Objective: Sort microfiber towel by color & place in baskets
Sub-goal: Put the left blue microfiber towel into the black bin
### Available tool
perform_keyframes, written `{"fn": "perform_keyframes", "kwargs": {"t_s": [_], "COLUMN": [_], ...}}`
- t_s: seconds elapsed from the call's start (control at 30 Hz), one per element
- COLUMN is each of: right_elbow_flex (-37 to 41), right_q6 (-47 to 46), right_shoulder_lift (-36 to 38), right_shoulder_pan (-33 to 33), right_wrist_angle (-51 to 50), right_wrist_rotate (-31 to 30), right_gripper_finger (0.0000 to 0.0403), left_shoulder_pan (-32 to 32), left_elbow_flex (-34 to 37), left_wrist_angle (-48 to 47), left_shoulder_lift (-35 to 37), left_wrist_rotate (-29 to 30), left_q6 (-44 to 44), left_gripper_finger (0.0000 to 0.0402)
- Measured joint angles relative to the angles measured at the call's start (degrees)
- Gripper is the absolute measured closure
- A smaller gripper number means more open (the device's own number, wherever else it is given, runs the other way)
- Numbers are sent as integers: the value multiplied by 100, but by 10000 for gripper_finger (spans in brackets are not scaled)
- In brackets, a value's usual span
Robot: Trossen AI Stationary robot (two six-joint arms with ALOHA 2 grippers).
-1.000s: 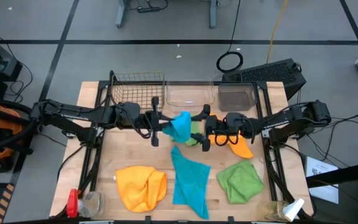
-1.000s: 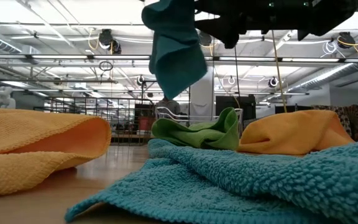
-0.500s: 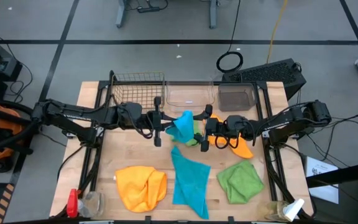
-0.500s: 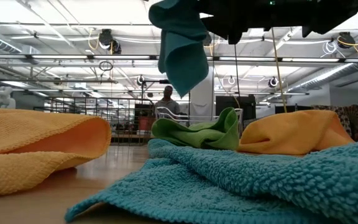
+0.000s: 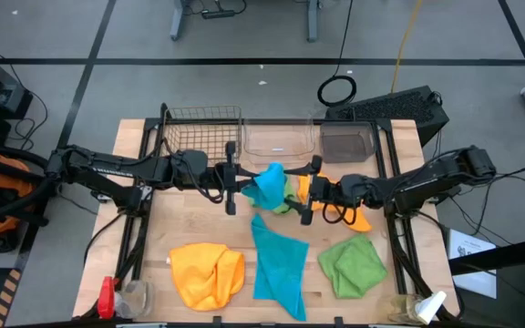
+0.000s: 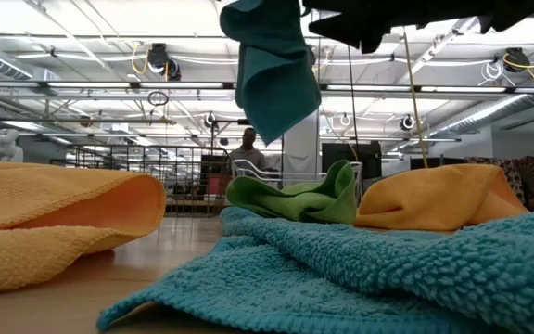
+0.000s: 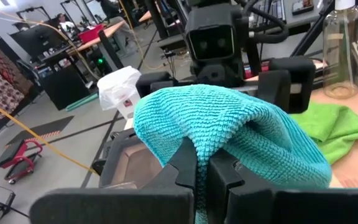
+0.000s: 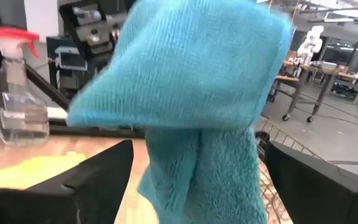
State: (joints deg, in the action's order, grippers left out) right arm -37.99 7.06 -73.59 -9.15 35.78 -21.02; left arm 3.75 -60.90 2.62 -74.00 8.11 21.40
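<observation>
A teal towel (image 5: 267, 182) hangs in the air over the middle of the table, held by my left gripper (image 5: 237, 179), which reaches in from the left and is shut on it. My right gripper (image 5: 308, 191) faces it from the right, open wide. Its fingers stand on either side of the towel's hanging part (image 8: 197, 162); I cannot tell whether they touch it. At the far edge stand a wire-mesh basket (image 5: 199, 132), a clear tub (image 5: 276, 138) and a dark grey tub (image 5: 347, 141). My left gripper pinches a bunched fold of the teal towel (image 7: 197, 134) between its two shut fingers (image 7: 185, 171), coming in level from the table's left. The cloth drapes over the fingertips and hangs slack below them (image 6: 272, 65), lifted clear of the table.
On the table lie a second teal towel (image 5: 276, 264) in the near middle, an orange towel (image 5: 208, 273) near left, a green towel (image 5: 354, 264) near right, an orange towel (image 5: 354, 217) under the right arm and a small green one (image 5: 285, 202). Spray bottles (image 5: 108, 296) stand at the near corners.
The teal towel has shifted a little toward the table's right and slightly up in my left gripper. My right arm has drawn back a little toward the table's right, and its fingers stay spread.
</observation>
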Motion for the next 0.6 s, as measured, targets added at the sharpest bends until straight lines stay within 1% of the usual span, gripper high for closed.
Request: {"fn": "perform_keyframes", "kwargs": {"t_s": [0.1,0.17,0.23,0.33,0.4,0.5,0.6], "right_elbow_flex": [1,1,1,1,-1,-1,-1], "right_q6": [6,14,-37,-143,-143,-77,-131], "right_shoulder_lift": [62,62,14,-72,-133,-144,-142], "right_shoulder_pan": [4,36,120,197,201,199,201], "right_wrist_angle": [-163,-150,-63,66,286,355,391], "right_wrist_rotate": [24,58,362,704,734,737,734], "right_gripper_finger": [46,46,46,48,49,51,74], "left_shoulder_pan": [0,-2,-2,1,-4,-4,-3], "left_elbow_flex": [0,0,0,-2,-2,-4,-2], "left_wrist_angle": [78,247,412,505,478,523,512], "left_shoulder_lift": [0,0,-2,-70,-79,-93,-116], "left_wrist_rotate": [-44,-241,-448,-474,-472,-470,-472], "left_q6": [-1,-2,-4,-2,-2,-6,-6], "left_gripper_finger": [391,391,391,391,391,391,391]}}
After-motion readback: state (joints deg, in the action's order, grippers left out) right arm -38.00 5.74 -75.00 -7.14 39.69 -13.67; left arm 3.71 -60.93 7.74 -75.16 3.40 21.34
